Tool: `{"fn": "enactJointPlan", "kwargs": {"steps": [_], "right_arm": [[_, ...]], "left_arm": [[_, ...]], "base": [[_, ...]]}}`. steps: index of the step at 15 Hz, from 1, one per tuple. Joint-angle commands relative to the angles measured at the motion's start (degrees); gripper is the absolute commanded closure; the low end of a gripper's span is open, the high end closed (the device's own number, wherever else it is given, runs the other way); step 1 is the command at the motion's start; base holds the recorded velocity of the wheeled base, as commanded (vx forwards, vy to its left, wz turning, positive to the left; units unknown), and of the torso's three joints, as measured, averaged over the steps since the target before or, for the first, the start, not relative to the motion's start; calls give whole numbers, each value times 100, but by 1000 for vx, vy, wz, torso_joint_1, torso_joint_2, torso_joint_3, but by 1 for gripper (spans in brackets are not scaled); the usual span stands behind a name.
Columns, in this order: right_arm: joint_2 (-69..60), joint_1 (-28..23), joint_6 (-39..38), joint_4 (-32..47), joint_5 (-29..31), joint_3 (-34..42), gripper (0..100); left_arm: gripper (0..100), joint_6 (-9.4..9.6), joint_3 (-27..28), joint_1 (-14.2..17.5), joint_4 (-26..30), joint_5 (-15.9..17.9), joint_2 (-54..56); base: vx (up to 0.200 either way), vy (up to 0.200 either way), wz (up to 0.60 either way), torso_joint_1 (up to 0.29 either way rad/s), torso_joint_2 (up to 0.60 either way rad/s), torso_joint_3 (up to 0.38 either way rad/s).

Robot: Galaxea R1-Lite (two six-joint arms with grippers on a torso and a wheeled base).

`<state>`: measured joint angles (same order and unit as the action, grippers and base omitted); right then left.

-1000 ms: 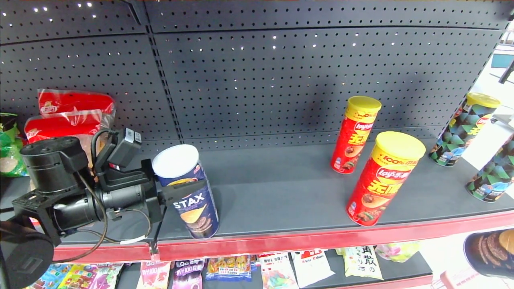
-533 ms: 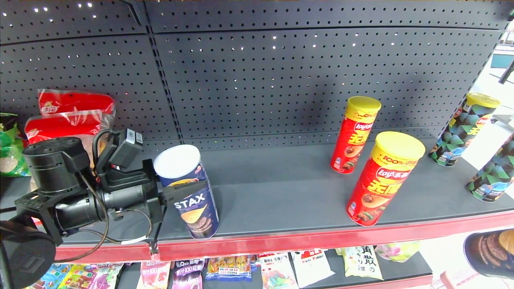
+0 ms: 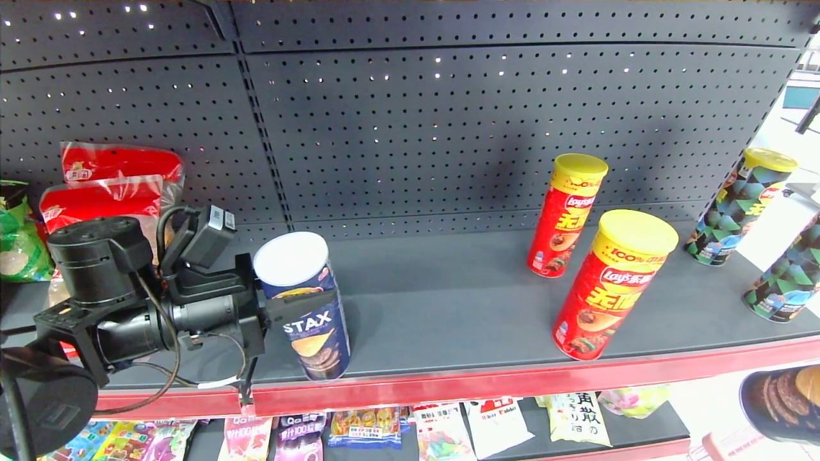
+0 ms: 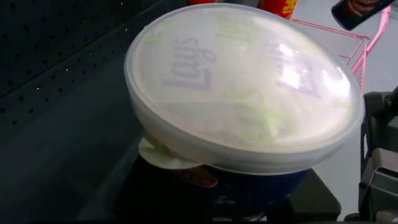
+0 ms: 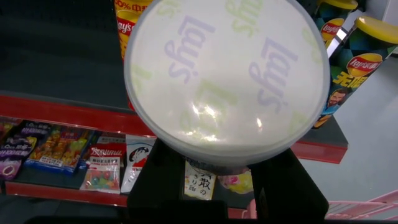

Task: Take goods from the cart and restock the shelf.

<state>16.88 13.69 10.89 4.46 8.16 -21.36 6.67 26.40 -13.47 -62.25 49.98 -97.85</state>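
**A:** Where do we have the blue can [image 3: 318, 342]?

**B:** Lower left of centre in the head view, at the front of the shelf [image 3: 448, 307], its base right by the red lip [image 3: 448, 384]. We can't tell whether it touches the board.

**A:** And our grip on it?

**B:** Our left gripper [image 3: 307, 296] comes in level from the frame's left and is closed across the can's upper half, with one finger [image 3: 291, 303] crossing the label. The lid [image 4: 242, 87] faces that wrist's camera.

**A:** Which way does it stand?

**B:** Its long axis is near upright, with the top leaning slightly toward the upper left. The jaws lie left of the can, square to that axis. We judge the base must sit flat before we let go, then we pull straight out leftward.

**A:** And our right side?

**B:** Our right gripper [image 5: 224, 186] is clamped on the other can [image 3: 781, 403] in the lower right corner, well apart from the first. The left arm is plainly the nearer one. Two red cans [image 3: 615, 285] stand right of centre, well clear of us
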Motion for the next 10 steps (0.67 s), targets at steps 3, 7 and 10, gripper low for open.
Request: {"fn": "enactJointPlan", "kwargs": {"steps": [3, 7, 10], "right_arm": [[-10, 2, 1, 2, 2, -9, 100], [-27, 2, 1, 2, 11, -9, 100], [-36, 2, 1, 2, 11, -18, 100]], "left_arm": [[100, -8, 14, 2, -7, 12, -50], [0, 28, 31, 2, -7, 12, -76], [0, 28, 14, 2, -7, -50, -6]], "base": [[0, 0, 0, 0, 0, 0], [0, 0, 0, 0, 0, 0], [0, 0, 0, 0, 0, 0]]}}
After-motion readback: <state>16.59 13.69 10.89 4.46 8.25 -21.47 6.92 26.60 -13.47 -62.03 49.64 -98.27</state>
